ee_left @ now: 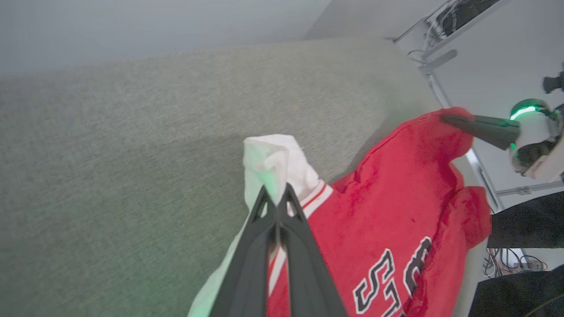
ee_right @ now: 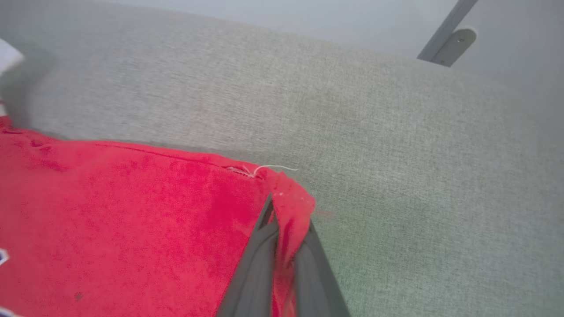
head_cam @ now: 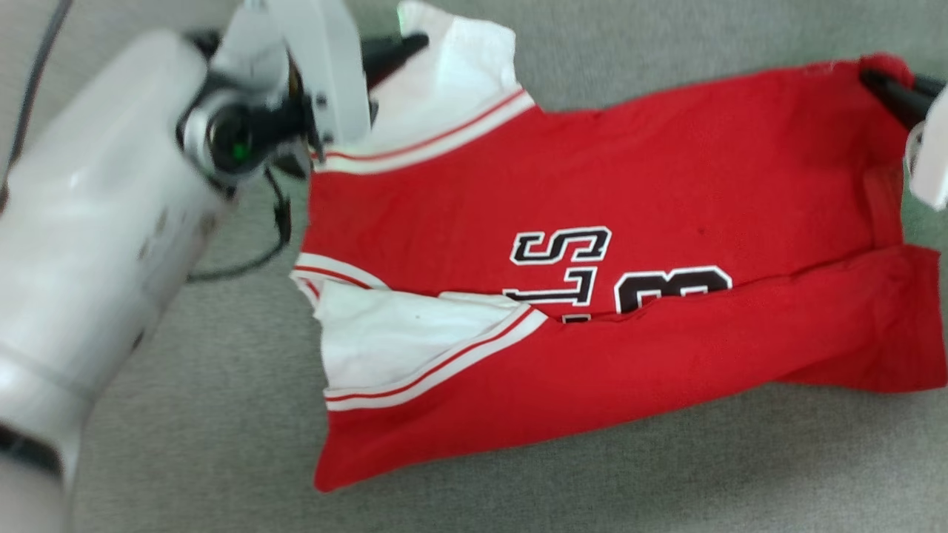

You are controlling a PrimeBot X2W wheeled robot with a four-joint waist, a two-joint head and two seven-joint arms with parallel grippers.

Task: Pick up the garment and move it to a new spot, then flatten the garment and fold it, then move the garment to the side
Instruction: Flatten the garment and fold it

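Covering the whole work area, a grey woven cloth surface [head_cam: 185,385] runs back to a pale wall, where one metal bracket [ee_right: 454,39] and some cables [ee_left: 506,264] show. One garment [head_cam: 592,215] lies across this surface, its near long edge folded over the lettering, with two white sleeves visible. Two grippers hold it: the left gripper [ee_left: 275,196] is clamped on the far sleeve, and the right gripper [ee_right: 288,211] pinches a red hem corner.
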